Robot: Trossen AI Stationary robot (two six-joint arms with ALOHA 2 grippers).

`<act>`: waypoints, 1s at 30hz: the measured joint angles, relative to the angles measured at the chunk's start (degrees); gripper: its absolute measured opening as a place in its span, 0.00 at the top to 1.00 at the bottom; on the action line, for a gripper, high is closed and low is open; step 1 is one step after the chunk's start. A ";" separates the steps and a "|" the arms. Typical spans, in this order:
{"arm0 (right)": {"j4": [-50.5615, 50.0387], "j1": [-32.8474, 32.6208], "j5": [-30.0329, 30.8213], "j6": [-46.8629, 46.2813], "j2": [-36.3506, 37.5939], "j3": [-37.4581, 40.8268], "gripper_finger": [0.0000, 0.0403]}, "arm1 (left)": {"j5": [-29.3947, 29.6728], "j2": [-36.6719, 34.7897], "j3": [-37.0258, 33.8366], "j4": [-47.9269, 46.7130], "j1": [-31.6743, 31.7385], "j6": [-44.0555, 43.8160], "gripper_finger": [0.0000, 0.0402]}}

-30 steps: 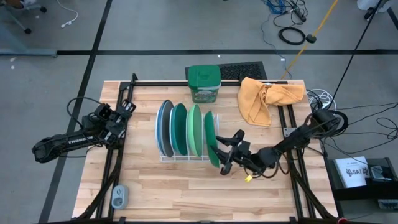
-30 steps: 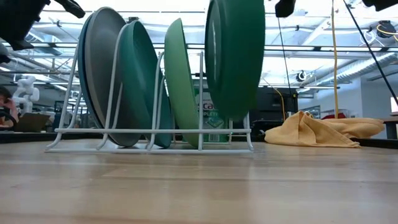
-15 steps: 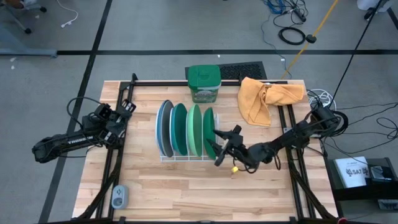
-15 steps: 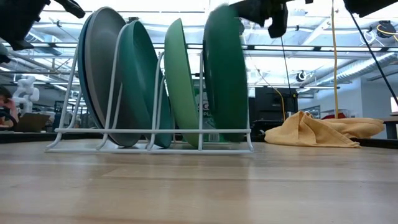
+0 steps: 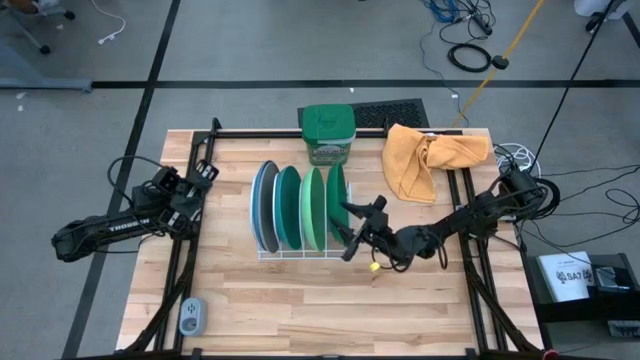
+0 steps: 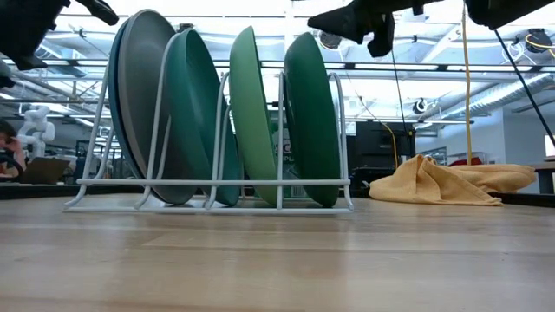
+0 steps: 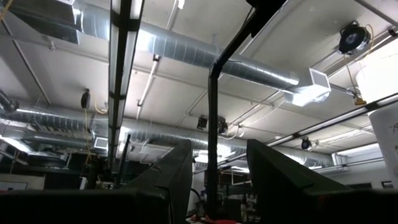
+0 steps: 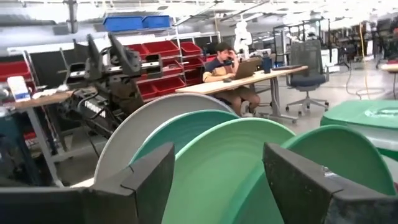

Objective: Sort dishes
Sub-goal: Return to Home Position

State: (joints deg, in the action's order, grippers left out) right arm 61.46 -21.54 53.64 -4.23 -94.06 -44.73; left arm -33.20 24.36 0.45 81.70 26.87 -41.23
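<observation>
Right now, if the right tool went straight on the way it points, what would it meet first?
Most likely the dark green plate, the nearest one in the dish rack. The right tool is open and points at it from close by, though depth is hard to judge.

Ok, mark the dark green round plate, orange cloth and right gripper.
dark green round plate [image 6: 310, 121], low view, its face.
orange cloth [image 5: 415, 160], high view, its middle.
right gripper [image 5: 348, 232], high view, between fingertips.

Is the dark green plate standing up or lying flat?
Standing up. The dark green plate rests on edge in the rack's end slot; right gripper open.
</observation>
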 joint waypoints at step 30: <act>-16.29 -5.75 -14.65 23.91 29.26 11.30 1.00 | 1.18 -6.36 11.30 -51.80 1.39 25.20 1.00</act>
State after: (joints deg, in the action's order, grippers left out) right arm 45.16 -27.29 38.99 19.67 -64.80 -33.43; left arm -32.02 18.00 11.75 29.90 28.26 -16.03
